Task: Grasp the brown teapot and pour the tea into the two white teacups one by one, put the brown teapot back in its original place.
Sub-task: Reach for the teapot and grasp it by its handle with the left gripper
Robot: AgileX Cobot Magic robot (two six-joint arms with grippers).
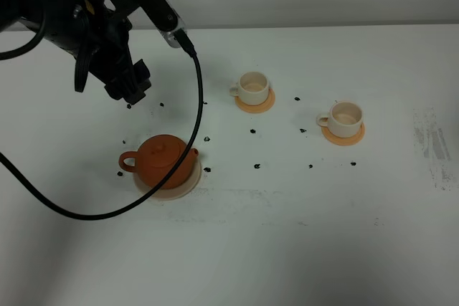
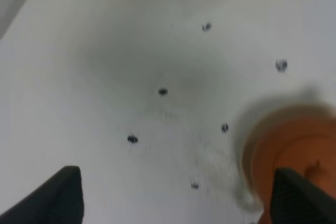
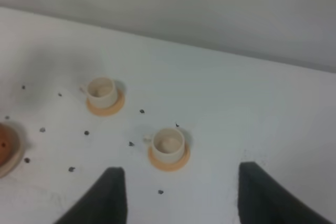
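- We find one small yellow label [image 1: 89,6] on the left arm [image 1: 43,12]; it is too small to read.
- The left gripper [image 1: 130,92] hangs above the table [image 1: 287,249], behind the brown teapot [image 1: 162,162] and apart from it; its fingers [image 2: 58,198] are spread wide, with only table between them.
- The teapot sits upright, lid on, on the beige saucer [image 1: 179,190]; the middle teacup [image 1: 253,87] and the right-hand teacup [image 1: 347,114] each stand on an orange coaster [image 1: 256,107], well apart from the teapot.
- Only the right wrist view shows the right gripper [image 3: 184,203]; its jaws stand apart and empty, with both teacups beyond them; the left wrist view shows the teapot blurred, beside one finger.
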